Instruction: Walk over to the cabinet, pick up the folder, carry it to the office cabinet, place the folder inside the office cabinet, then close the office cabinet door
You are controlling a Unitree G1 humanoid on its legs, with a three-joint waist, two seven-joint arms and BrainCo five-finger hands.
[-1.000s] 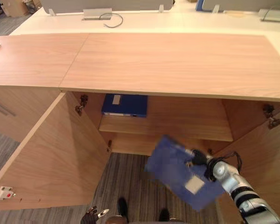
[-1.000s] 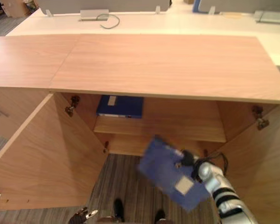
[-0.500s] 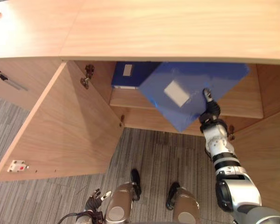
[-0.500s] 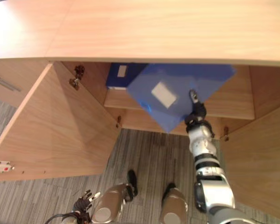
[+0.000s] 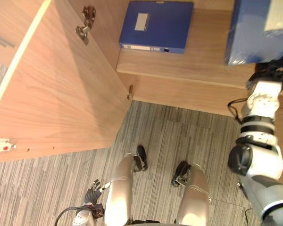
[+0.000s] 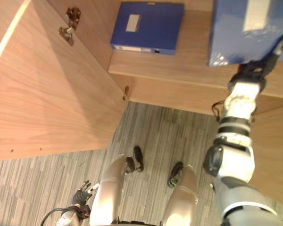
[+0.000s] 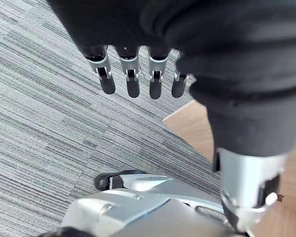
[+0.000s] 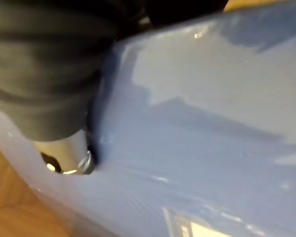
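folder (image 5: 254,30): glossy blue, flat, pale rectangular label, upper right.
right hand (image 6: 252,70): thumb clamped on folder.
left hand (image 7: 132,79): fingers straight, apart.
shelf (image 5: 193,61): smooth light wood.

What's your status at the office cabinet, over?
Right robot hand pinching the folder, over the shelf. Left robot hand open, low by the floor. Second blue folder on shelf alongside, apart; cabinet door open.

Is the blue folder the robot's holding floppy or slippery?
Probably stiff: the folder shows flat faces and straight edges though the right hand grips it at one edge. It may be slippery, since its cover shines in the right wrist view. It looks thick, so maybe a bit heavy.
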